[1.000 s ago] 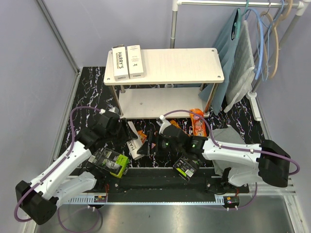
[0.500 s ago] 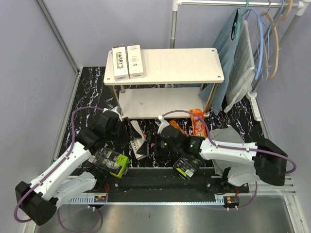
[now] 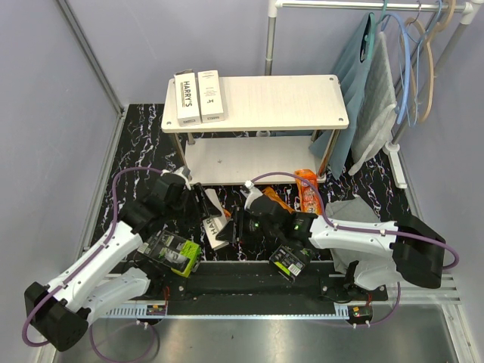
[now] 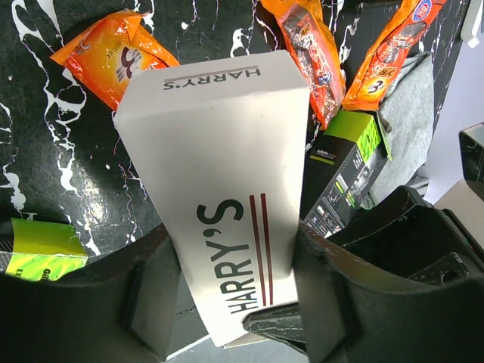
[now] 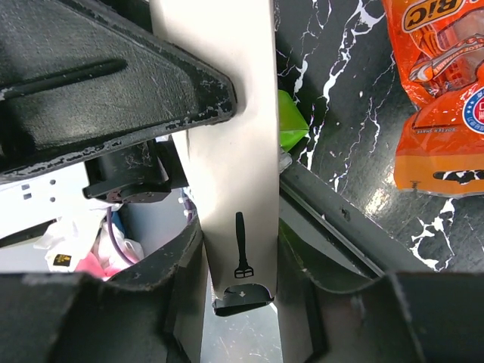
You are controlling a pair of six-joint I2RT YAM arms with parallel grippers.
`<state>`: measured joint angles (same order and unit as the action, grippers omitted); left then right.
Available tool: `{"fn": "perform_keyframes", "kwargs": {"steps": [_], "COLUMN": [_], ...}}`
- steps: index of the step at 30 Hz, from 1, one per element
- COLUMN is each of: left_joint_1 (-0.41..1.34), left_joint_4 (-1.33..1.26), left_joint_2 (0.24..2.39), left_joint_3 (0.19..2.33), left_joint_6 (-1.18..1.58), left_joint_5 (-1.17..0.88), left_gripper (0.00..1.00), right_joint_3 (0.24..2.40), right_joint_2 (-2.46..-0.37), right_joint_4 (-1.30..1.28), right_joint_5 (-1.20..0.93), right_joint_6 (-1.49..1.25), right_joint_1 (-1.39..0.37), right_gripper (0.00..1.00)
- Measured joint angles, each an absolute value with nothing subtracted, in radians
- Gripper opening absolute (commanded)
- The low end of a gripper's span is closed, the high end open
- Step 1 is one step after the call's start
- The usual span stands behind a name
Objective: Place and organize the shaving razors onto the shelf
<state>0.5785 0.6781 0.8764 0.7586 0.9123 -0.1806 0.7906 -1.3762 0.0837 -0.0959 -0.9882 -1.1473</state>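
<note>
A white HARRY'S box (image 3: pixel 215 228) is held between both grippers just above the black marbled floor, in front of the shelf (image 3: pixel 280 102). My left gripper (image 3: pixel 198 204) is around its near end; the box (image 4: pixel 219 174) fills the gap between the fingers (image 4: pixel 144 295). My right gripper (image 3: pixel 239 224) is shut on the same box (image 5: pixel 231 113) from the right, its narrow side with the razor icon between the fingers (image 5: pixel 340 302). Two more HARRY'S boxes (image 3: pixel 198 96) lie side by side at the left end of the shelf's top board.
Orange packs (image 3: pixel 308 189) (image 4: pixel 113 57) (image 5: pixel 439 91) lie on the floor behind the grippers. Black-and-green packs (image 3: pixel 174 253) (image 3: pixel 290 261) lie near the left arm and the right arm. A grey cloth (image 3: pixel 352 208) and a clothes rail with hangers (image 3: pixel 401 53) are at the right.
My right gripper has closed on the box and now grips it. The box in my left gripper has shifted slightly and turned.
</note>
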Motion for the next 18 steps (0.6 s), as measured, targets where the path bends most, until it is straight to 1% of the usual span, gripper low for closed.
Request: {"fn": "perform_keyframes", "kwargs": {"steps": [2, 3, 6, 8, 10, 11, 18], "left_joint_1": [0.579, 0.579, 0.579, 0.579, 0.579, 0.579, 0.581], "left_joint_4": [0.676, 0.674, 0.67, 0.67, 0.671, 0.673, 0.761], "left_joint_2": [0.876, 0.876, 0.874, 0.87, 0.867, 0.865, 0.859], "left_joint_3": [0.756, 0.755, 0.748, 0.746, 0.746, 0.746, 0.762], "left_joint_6": [0.913, 0.913, 0.909, 0.905, 0.903, 0.899, 0.863], "left_joint_5": [-0.18, -0.181, -0.181, -0.181, -0.179, -0.178, -0.104], "left_gripper": [0.66, 0.73, 0.82, 0.86, 0.96, 0.99, 0.99], "right_joint_3": [0.791, 0.791, 0.791, 0.791, 0.791, 0.79, 0.774], "right_joint_2": [-1.376, -1.376, -1.376, -1.376, -1.376, -1.376, -1.368], "right_joint_4": [0.085, 0.085, 0.085, 0.085, 0.085, 0.085, 0.085], "right_joint_5": [-0.096, -0.097, -0.097, -0.097, -0.096, -0.096, -0.097], "right_joint_6": [-0.988, -0.988, -0.988, -0.988, -0.988, -0.988, -0.988], "right_joint_1": [-1.147, -1.147, -1.147, -1.147, -1.147, -1.147, -1.149], "right_gripper": [0.18, 0.18, 0.17, 0.17, 0.17, 0.16, 0.17]}}
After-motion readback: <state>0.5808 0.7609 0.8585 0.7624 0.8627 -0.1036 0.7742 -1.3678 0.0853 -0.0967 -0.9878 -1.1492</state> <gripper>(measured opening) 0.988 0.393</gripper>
